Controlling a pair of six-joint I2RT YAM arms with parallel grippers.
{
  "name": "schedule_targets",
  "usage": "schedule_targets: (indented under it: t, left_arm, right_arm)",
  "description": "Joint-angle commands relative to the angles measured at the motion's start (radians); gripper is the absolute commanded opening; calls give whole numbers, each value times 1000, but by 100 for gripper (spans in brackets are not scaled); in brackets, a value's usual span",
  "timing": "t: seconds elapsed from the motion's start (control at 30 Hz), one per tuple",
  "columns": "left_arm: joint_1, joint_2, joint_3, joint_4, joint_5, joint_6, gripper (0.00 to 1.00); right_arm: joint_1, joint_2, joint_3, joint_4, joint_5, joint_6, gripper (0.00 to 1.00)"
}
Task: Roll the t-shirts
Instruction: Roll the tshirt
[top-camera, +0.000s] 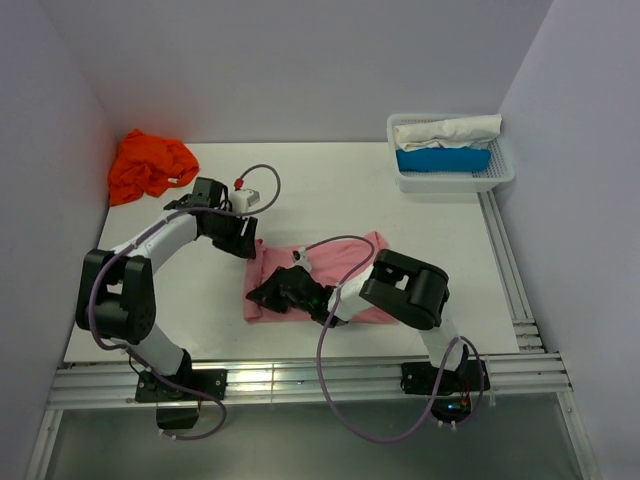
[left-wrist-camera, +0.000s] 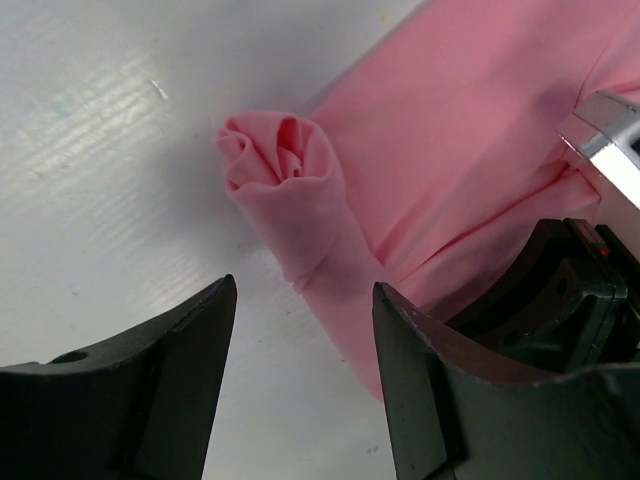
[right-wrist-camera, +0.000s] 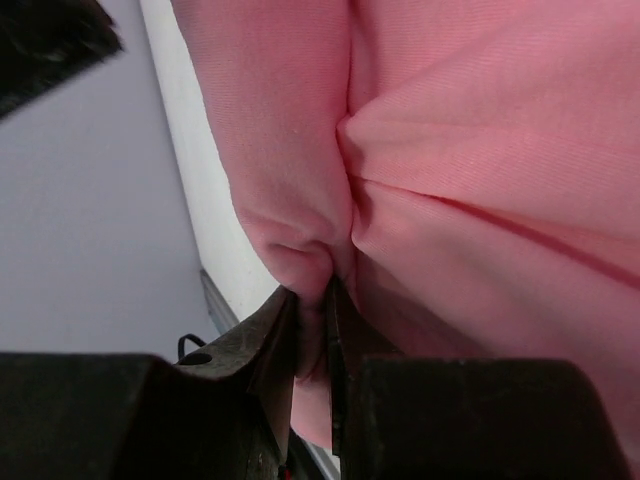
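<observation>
Well, my right gripper (right-wrist-camera: 312, 290) was clenched on a fold of the pink t-shirt (right-wrist-camera: 480, 130), the cloth puckered into creases just above the tips. In the top view that gripper (top-camera: 258, 295) sat at the shirt's near-left end, well in from the table's near edge (room to spare on that side).

My left gripper (left-wrist-camera: 303, 288) hung released, jaws apart, grasping nothing, low over the shirt's far-left corner. Through its wrist camera I saw one corner of the pink t-shirt (left-wrist-camera: 470, 130) twisted into a tight rolled end (left-wrist-camera: 285, 165), lying on the white table (left-wrist-camera: 110, 130) and pointing away from the rest of the cloth. From above, the left gripper (top-camera: 247, 243) was just beside the shirt's left border.

The pink t-shirt (top-camera: 370, 252) lay near the middle of the table (top-camera: 330, 190), its long axis running left to right and tilted a little, the right end farther from my bases.

Open white surface stretched behind it and to the left. The orange t-shirt (top-camera: 150, 165) lay crumpled in the far-left corner against the wall, well apart. A white basket (top-camera: 500, 172) stood in the far-right corner, holding a white cloth (top-camera: 445, 132) and a blue cloth (top-camera: 443, 160), both lying left to right.
</observation>
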Motion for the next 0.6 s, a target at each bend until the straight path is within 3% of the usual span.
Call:
schedule_targets:
  t: [0.0, 0.13, 0.3, 0.57]
  left_arm:
    - [-2, 11, -25, 51, 50, 6, 62]
    - [-2, 57, -32, 111, 60, -18, 59]
    - [-2, 107, -16, 209, -12, -84, 46]
    - [-2, 187, 96, 218, -81, -115, 43]
  right_arm:
    - [1, 24, 0, 84, -34, 35, 19]
    - [1, 26, -1, 60, -32, 39, 18]
    - [6, 20, -10, 18, -20, 41, 15]
    - [16, 26, -62, 49, -14, 67, 14]
